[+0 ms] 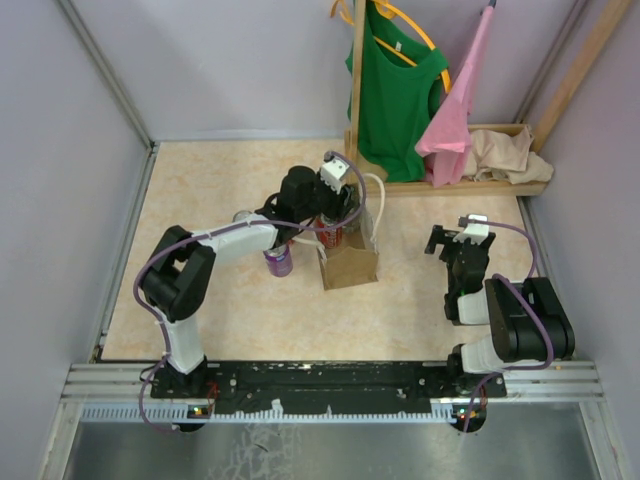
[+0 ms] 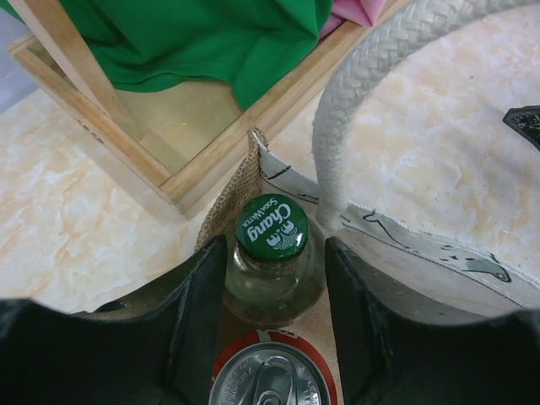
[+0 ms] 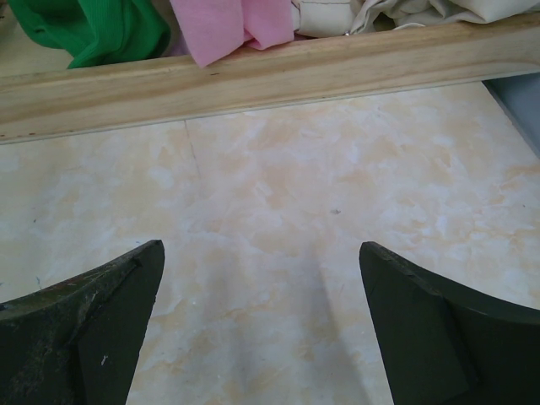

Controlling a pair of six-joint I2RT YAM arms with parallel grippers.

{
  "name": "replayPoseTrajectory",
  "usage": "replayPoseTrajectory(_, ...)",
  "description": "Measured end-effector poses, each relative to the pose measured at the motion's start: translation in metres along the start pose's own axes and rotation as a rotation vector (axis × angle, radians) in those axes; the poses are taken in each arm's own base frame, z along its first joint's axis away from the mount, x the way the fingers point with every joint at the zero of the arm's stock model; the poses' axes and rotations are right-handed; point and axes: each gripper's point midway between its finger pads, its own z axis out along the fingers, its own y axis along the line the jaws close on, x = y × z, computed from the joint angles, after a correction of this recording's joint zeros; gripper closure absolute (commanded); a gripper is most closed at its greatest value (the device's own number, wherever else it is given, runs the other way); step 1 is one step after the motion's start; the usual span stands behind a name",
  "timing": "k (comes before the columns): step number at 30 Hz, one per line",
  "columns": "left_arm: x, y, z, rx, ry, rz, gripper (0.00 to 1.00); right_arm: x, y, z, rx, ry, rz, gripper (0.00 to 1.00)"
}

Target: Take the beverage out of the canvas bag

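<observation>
The tan canvas bag [image 1: 352,266] stands mid-table with a cream rope handle [image 2: 363,101] arching over it. Its burlap rim [image 2: 226,209] also shows in the left wrist view. Inside it are a red can with a silver top [image 2: 272,377] and a glass bottle with a green cap [image 2: 272,226]. My left gripper [image 2: 276,246] reaches down into the bag mouth [image 1: 331,222]. Its jaws are half closed and sit on both sides of the bottle, with the red can right next to it. My right gripper [image 1: 447,240] is open and empty over bare table [image 3: 261,253], to the right of the bag.
A purple can [image 1: 278,262] stands on the table just left of the bag, under my left arm. A wooden rack base [image 1: 450,187] runs along the back right, with a green shirt [image 1: 400,90], a pink garment [image 1: 455,110] and a beige cloth heap [image 1: 505,152].
</observation>
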Motion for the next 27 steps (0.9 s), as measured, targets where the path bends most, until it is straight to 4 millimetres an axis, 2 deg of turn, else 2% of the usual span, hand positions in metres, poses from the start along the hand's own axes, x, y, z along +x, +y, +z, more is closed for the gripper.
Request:
replayPoseTrajectory(18, -0.008, 0.003, 0.004, -0.014, -0.027, 0.005, 0.45, 0.0, 0.0, 0.0, 0.0, 0.0, 0.0, 0.01)
replayPoseTrajectory(27, -0.004, 0.005, 0.014, -0.018, -0.024, 0.004, 0.55, 0.0, 0.0, 0.0, 0.0, 0.0, 0.0, 0.01)
